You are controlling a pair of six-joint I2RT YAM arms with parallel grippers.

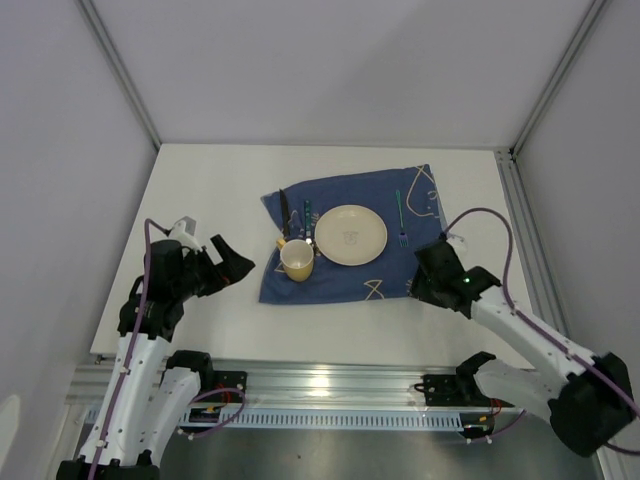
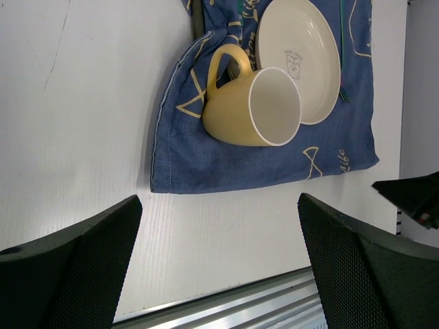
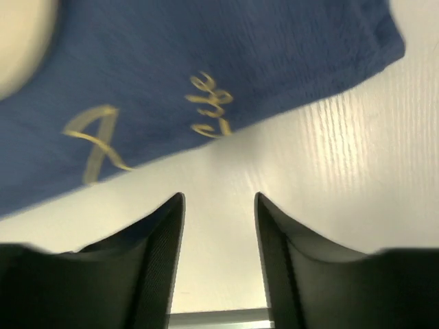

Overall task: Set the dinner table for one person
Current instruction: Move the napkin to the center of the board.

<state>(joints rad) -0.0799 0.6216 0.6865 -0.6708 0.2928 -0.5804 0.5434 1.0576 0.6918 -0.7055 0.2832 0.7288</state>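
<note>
White dinner table (image 1: 200, 190), spanning the view beneath both arms, bears a blue cloth (image 1: 340, 285) toward its right edge with plate (image 1: 351, 235), yellow mug (image 1: 297, 259) and fork (image 1: 401, 215) laid, so the setting looks nearly finished and the left gripper (image 2: 218, 200) and right gripper (image 3: 218, 199) are both parted and empty near the front edge, the right one about to close on the cloth's front right corner.

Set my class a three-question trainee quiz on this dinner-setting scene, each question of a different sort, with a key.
1. True or false: the yellow ceramic mug stands on the dark blue patterned cloth.
2. In the top view, where does the slim green fork lie relative to the round cream plate? A left, B right, C on it.
3. Fill in: the left gripper, jaws open, holds ____.
Key: 1 true; 2 B; 3 nothing.
</note>
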